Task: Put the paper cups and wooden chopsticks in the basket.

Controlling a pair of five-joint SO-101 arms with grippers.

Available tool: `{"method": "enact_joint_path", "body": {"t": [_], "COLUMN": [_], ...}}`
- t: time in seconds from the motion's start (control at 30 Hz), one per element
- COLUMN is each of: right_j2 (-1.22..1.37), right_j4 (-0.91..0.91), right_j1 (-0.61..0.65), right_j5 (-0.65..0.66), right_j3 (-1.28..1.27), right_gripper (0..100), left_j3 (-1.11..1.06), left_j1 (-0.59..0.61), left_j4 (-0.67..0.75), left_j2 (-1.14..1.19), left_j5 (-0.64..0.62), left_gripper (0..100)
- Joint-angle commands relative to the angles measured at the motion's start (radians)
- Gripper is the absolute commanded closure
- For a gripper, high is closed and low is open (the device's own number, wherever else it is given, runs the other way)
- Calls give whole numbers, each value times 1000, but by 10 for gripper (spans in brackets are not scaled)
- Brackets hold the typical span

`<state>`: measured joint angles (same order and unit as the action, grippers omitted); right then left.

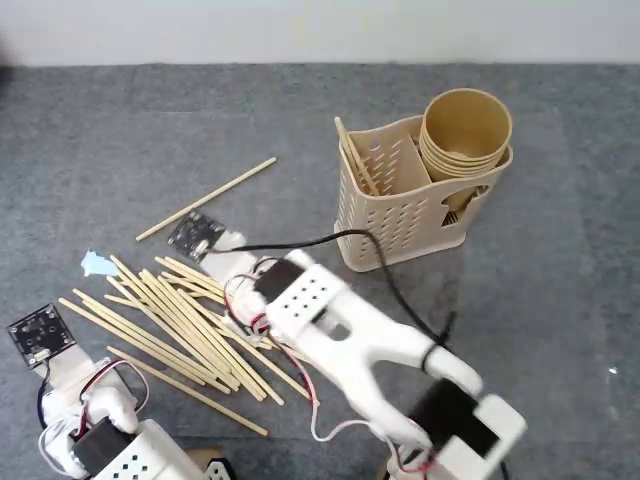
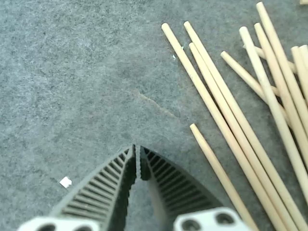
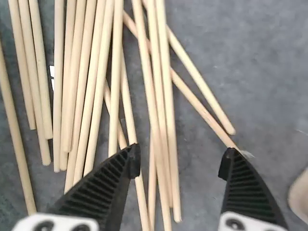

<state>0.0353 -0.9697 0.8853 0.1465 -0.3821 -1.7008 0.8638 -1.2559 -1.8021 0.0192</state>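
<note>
The loose wooden chopsticks [image 1: 180,325] lie flat in a fanned pile on the left half of the desk [image 1: 520,300]. Their long axes run from upper left to lower right in the high view, and a few cross one another. One lone chopstick [image 1: 205,200] lies apart above the pile and slants the other way, from lower left to upper right.

The basket [image 1: 400,215] stands upright to the right. The paper cups [image 1: 465,125] are nested mouth-up in its right compartment, and a few standing chopsticks [image 1: 352,150] lean in its left one.

The right tool [image 3: 180,159] is partly open just above the pile. Several sticks run lengthwise through the gap between its fingers. The left tool [image 2: 137,151] is closed, tips touching and holding nothing, over bare desk beside the pile's stick ends.

The desk has a grey, felt-like cover. A small blue scrap [image 1: 97,264] lies near the pile's upper left end. A pale wall [image 1: 300,30] runs along the far edge.
</note>
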Motion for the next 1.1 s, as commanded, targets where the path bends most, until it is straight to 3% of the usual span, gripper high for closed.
{"method": "enact_joint_path", "body": {"t": [0.0,0.27,0.47,0.57,0.87,1.07], "right_j2": [44,165,185,183,143,-33], "right_j4": [82,131,131,131,114,-13], "right_j1": [30,27,8,-13,-73,-77], "right_j5": [-12,-12,-9,-8,-3,-3], "right_j3": [14,17,17,17,11,14], "right_gripper": [724,733,932,983,989,989], "left_j3": [18,18,18,18,18,18], "left_j1": [0,0,0,0,0,0], "left_j4": [-2,-2,-2,-2,-2,-2], "left_j2": [-15,-17,-17,-17,-17,-17], "left_j5": [-8,-8,-8,-8,-8,-8], "left_gripper": [986,986,986,986,986,986]}}
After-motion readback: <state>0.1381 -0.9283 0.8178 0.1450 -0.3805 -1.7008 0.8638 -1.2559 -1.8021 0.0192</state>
